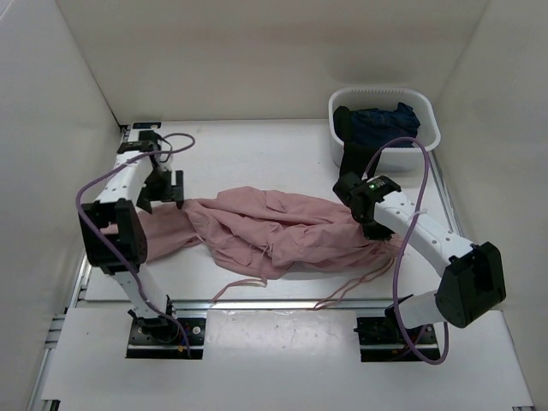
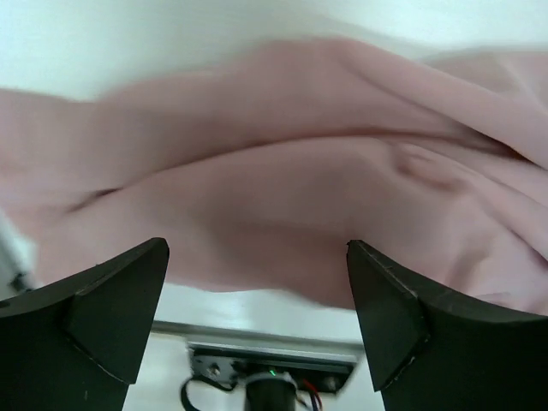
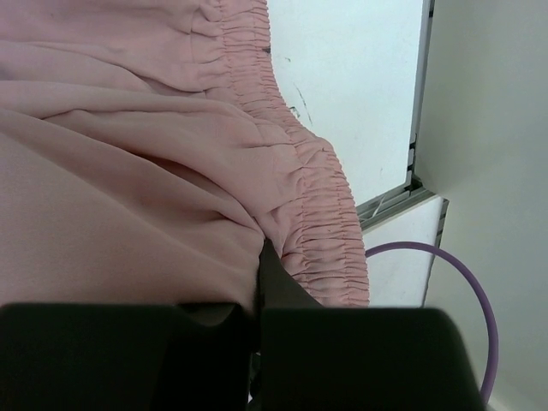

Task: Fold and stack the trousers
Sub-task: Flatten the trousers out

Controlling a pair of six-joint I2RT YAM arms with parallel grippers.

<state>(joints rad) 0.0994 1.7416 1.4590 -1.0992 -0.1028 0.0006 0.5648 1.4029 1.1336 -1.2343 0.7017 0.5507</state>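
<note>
Over on the left, we see the left fingers (image 2: 103,317) spread wide with nothing between them. They are poised at the left end of the trousers (image 1: 282,227), and pink cloth fills the wrist view past the tips. Moving across, the trousers lie in a long crumpled heap across the middle of the bench (image 1: 248,154), legs toward the left, creased and bunched, not folded. Thin drawstrings (image 1: 233,287) trail off the near side toward the bench's front edge. On to the right end: the right fingers (image 3: 276,287) are pressed together, pinching the pink cloth right beside the gathered waistband (image 3: 317,197). Further right, in the far corner, we have a white tub (image 1: 428,128) holding a dark blue garment (image 1: 381,124), with a black garment (image 1: 351,158) draped over its near-left wall.
</note>
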